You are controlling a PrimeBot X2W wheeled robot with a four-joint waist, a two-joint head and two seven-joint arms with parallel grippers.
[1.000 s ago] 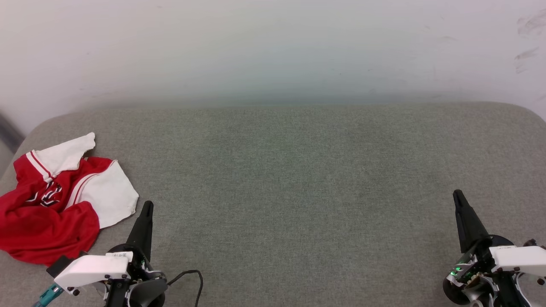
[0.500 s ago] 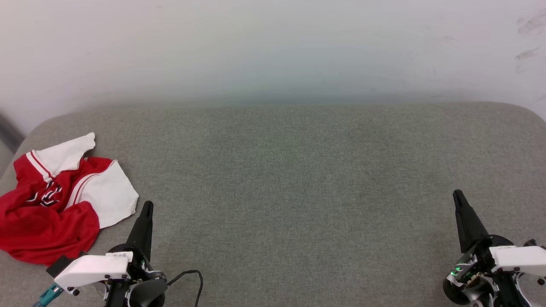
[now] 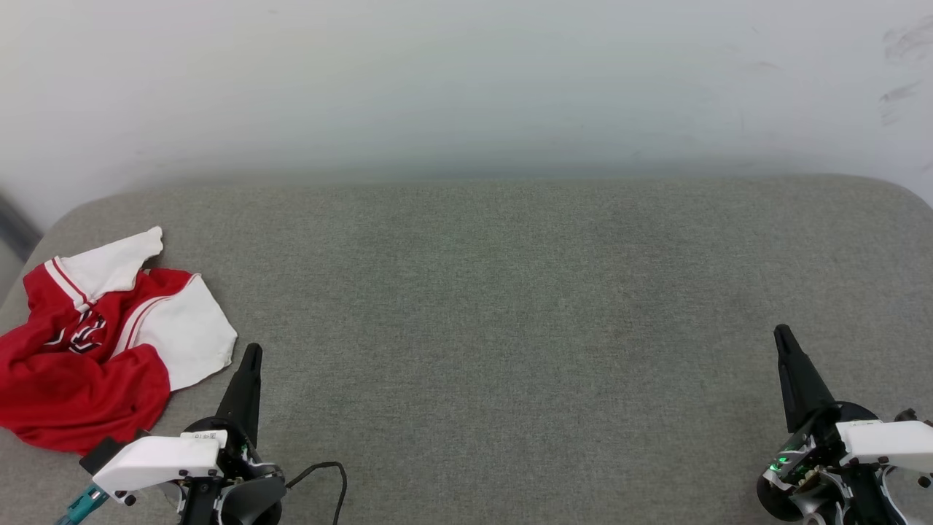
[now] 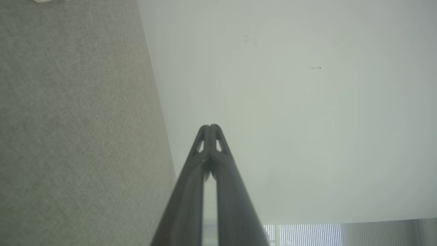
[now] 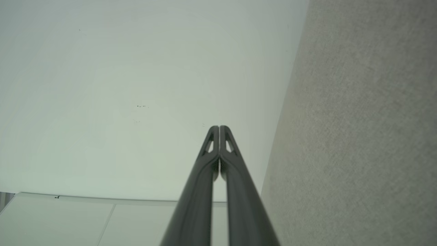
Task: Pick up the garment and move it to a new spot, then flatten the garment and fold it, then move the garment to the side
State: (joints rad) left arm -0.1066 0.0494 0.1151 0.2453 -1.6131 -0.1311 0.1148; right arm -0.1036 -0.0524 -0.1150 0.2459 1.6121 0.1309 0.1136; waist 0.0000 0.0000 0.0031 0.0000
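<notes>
We find nothing moved since a second ago: the crumpled bright red jersey T-shirt [image 3: 80, 364] with white sleeves lies at the left edge on the grey woven fabric surface [image 3: 496, 328], near the left gripper [image 3: 252, 350], which, like the right gripper [image 3: 781, 332], is closed and empty.

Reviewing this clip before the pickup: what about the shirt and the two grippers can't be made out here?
Garment, head view: chest lettering crumpled into folds, unreadable; its left side runs off the picture edge.
White scrap, left wrist view: cut off by the top edge; probably a sleeve, not certain.
Left gripper and right gripper, jaws shut: exactly how high they are above the grey cushion cannot be told from any view.
</notes>
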